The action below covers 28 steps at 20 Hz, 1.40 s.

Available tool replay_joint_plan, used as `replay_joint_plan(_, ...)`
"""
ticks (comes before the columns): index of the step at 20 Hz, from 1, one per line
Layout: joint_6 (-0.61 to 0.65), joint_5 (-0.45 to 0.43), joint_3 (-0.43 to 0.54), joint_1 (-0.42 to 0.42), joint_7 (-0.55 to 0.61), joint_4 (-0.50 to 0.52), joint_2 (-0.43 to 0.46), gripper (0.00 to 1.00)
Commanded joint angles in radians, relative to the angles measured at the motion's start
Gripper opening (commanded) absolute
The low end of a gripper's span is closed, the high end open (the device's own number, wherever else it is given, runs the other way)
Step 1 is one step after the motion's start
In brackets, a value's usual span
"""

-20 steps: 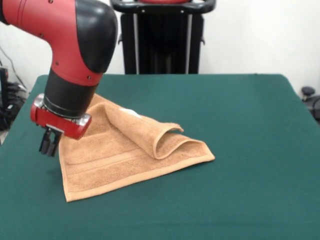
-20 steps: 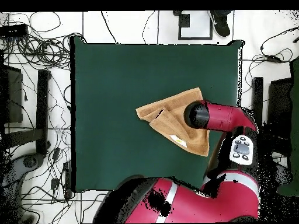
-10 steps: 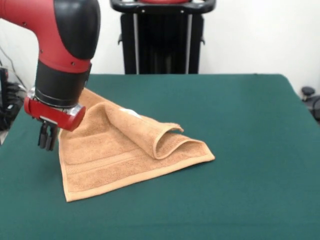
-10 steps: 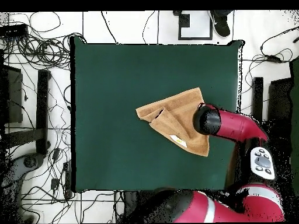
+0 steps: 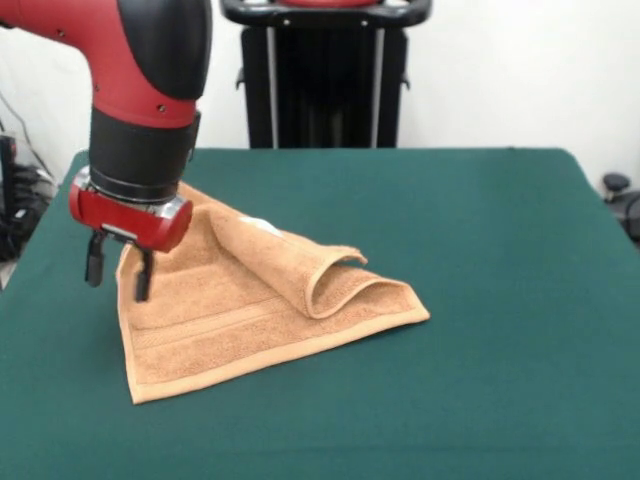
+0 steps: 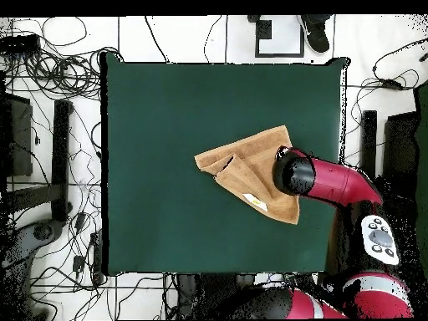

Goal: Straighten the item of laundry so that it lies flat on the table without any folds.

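I see the towel (image 5: pixel 250 305) folded over itself, one flap arching in a loop; my claw (image 5: pixel 119 275) hangs wide open astride its edge.

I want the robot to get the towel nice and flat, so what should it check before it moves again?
1. End effector open: ok, its two fingers stand apart.
2. End effector at the towel's edge: ok, one finger over the cloth, the other over the table.
3. Cloth gripped: not ok, nothing held yet.
4. Towel flat: not ok, one corner is folded over into a raised loop.
5. Whole towel on the table: ok.
6. Fingertips touching the surface: not ok, they are above it.
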Motion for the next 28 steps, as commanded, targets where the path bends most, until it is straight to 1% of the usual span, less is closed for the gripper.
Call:
replay_joint_plan(1,0.009,0.036,0.172,0.031,0.090,0.122,-0.004,1.00)
replay_joint_plan(3,0.024,0.039,0.185,0.025,0.075,0.113,-0.008,1.00)
replay_joint_plan(9,0.031,0.049,0.194,0.033,0.103,0.142,-0.027,1.00)
replay_joint_plan(19,0.051,0.095,0.137,0.120,0.191,0.152,-0.028,1.00)
replay_joint_plan(23,0.057,0.100,0.111,0.147,0.187,0.152,-0.018,1.00)
replay_joint_plan(28,0.026,0.110,0.100,0.168,0.197,0.169,-0.020,1.00)
